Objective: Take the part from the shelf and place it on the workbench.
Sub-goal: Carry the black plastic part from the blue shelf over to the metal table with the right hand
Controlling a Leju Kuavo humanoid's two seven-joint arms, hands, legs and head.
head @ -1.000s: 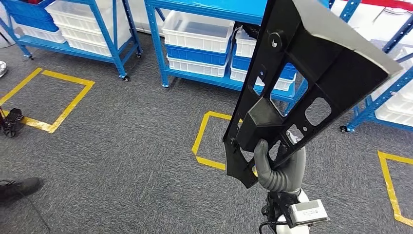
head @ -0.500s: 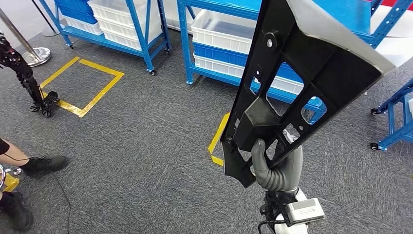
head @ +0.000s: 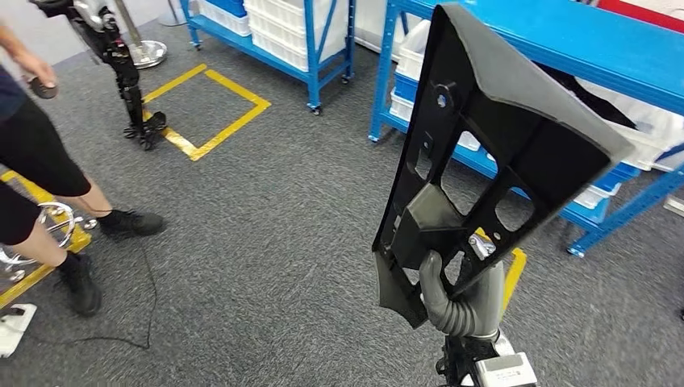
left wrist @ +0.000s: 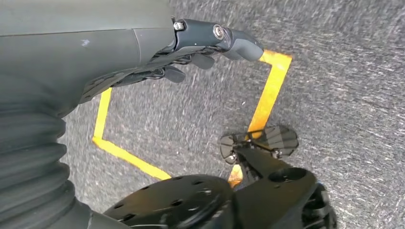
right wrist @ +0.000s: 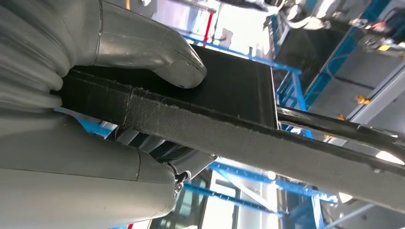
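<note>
Part [head: 484, 153]: stiff black panel, long and top-heavy; right hand [head: 460, 294] clamps narrow lower end, left hand [left wrist: 191, 57] holds nothing, fingers loosely extended — you'd want slow swings

right hand [head: 460, 298]: raised, fingers clamped on a load | left hand [left wrist: 143, 52]: hanging, fingers straight

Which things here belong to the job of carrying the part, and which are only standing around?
Belonging to the job:
- black part, held upright
- right hand, gripping the part's lower end
- blue shelf

Only standing around:
- yellow floor tape
- white bins
- person at the left
- left hand, holding nothing
</note>
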